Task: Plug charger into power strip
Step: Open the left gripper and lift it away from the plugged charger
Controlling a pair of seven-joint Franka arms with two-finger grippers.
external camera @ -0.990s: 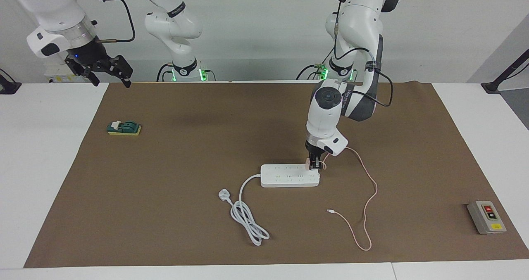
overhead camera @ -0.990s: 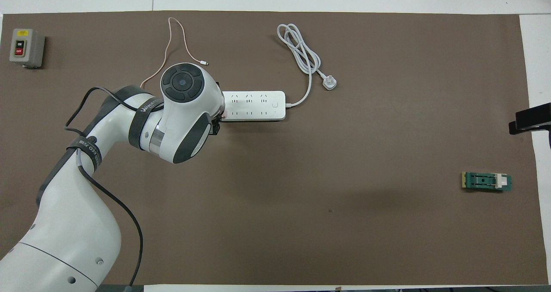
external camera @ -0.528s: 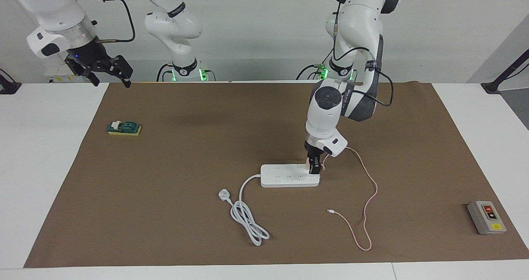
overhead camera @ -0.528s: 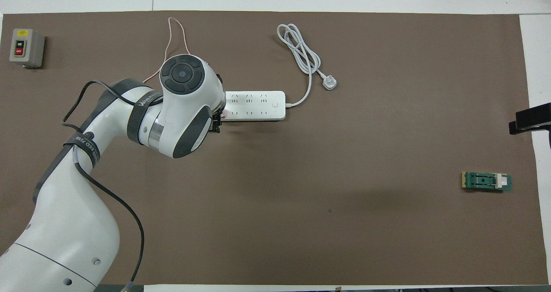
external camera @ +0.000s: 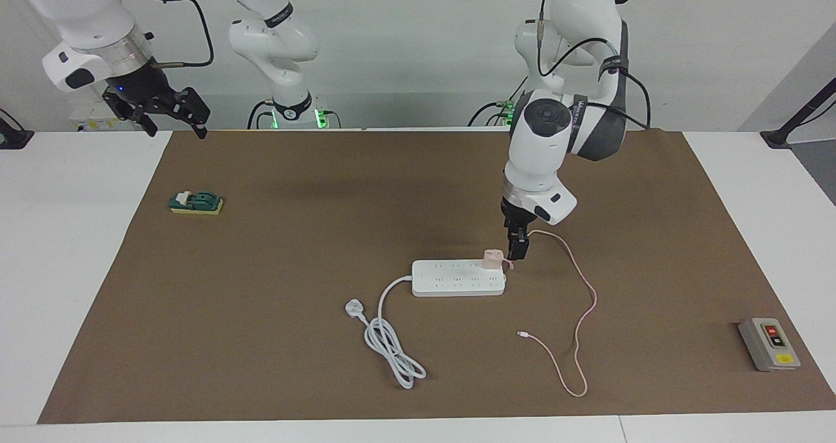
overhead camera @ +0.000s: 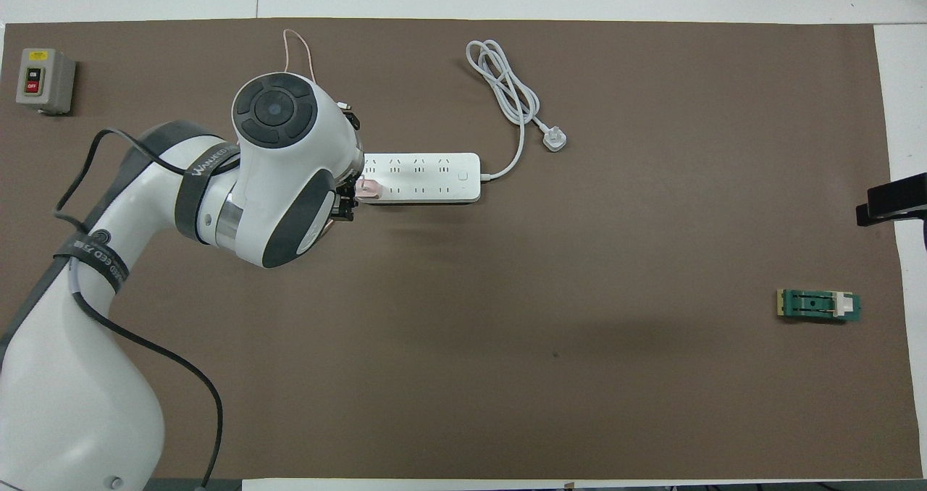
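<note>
Left gripper [external camera: 518, 252] empty, jaws apart, raised just beside charger [external camera: 492, 259]. Charger seated upright on power strip [external camera: 450, 279], end toward left arm. Light rigid cube; grip flat sides, never thin floppy cable [external camera: 584, 319]. Right gripper [external camera: 171, 111] waits, open.

The power strip [external camera: 458, 278] is our landmark, lying flat mid-mat. The charger [external camera: 492, 259] sits on it, at the end toward the left arm's side, in the row nearer the robots. The left gripper [external camera: 518, 247] hangs just beside that end, apart from the charger. The three-pin plug [external camera: 353, 308] lies farther from the robots than the strip. The button box [external camera: 769, 344] is well apart, toward the left arm's end; the circuit board [external camera: 196, 202] toward the right arm's, with the right gripper [external camera: 171, 111] waiting above that mat corner.
</note>
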